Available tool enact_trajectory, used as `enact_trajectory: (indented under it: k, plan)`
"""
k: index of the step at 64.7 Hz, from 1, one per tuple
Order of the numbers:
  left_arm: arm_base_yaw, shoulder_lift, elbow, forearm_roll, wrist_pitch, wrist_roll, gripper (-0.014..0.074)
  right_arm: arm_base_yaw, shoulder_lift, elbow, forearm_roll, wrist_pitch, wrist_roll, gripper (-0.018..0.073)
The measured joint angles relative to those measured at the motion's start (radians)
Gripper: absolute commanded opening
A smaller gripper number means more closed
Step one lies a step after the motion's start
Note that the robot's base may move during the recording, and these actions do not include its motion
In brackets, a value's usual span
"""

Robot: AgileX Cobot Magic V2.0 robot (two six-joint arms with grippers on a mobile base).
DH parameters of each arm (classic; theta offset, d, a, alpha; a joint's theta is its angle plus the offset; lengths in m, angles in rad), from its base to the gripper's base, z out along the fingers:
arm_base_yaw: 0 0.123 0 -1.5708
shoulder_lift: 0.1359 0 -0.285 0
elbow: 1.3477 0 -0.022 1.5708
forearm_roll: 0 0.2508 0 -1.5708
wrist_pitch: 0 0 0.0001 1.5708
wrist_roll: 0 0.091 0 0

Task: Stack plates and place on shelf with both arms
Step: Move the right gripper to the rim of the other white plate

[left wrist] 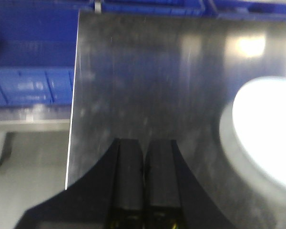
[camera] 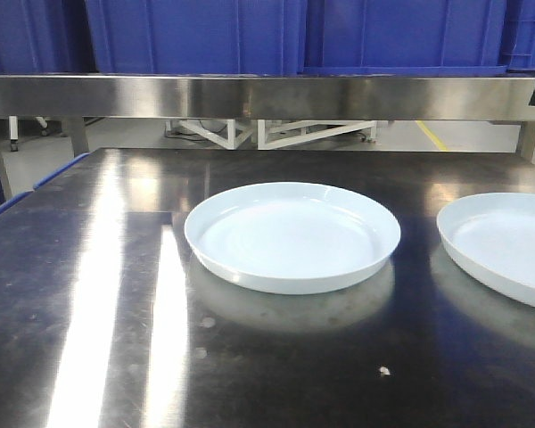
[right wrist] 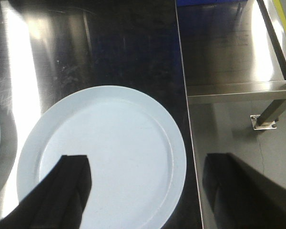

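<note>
Left gripper (left wrist: 144, 144): matte black; two flat, square-tipped fingers on a flared base, lower centre of frame.
Left gripper markings: faint yellow flecks at bottom edge.
Right gripper (right wrist: 145, 161): black, angular wedge fingers, lower left and lower right of frame.

A dark steel bench (camera: 276, 374) throws back long streaks of ceiling light. Along its far edge runs a steel shelf (camera: 250, 94) carrying blue plastic crates (camera: 196, 36). Under the shelf lies pale grey floor (camera: 134, 134) with a yellow line (camera: 431, 134).
</note>
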Motion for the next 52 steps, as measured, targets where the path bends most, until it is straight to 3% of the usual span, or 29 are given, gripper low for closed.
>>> enact_trajectory:
  k: [14,45,52]
  plan:
    - [0.000,-0.079,0.130,0.000,-0.054,0.000,0.0086,0.000,0.000,0.000,0.000,0.000,0.000,0.0592]
    - [0.000,-0.087,0.139,-0.002,-0.058,0.000,0.0085,0.000,0.000,0.000,0.000,0.003,0.000,0.0592]
    - [0.000,-0.087,0.139,-0.035,-0.059,-0.002,0.0086,0.000,0.000,0.000,0.000,0.003,0.000,0.0592]
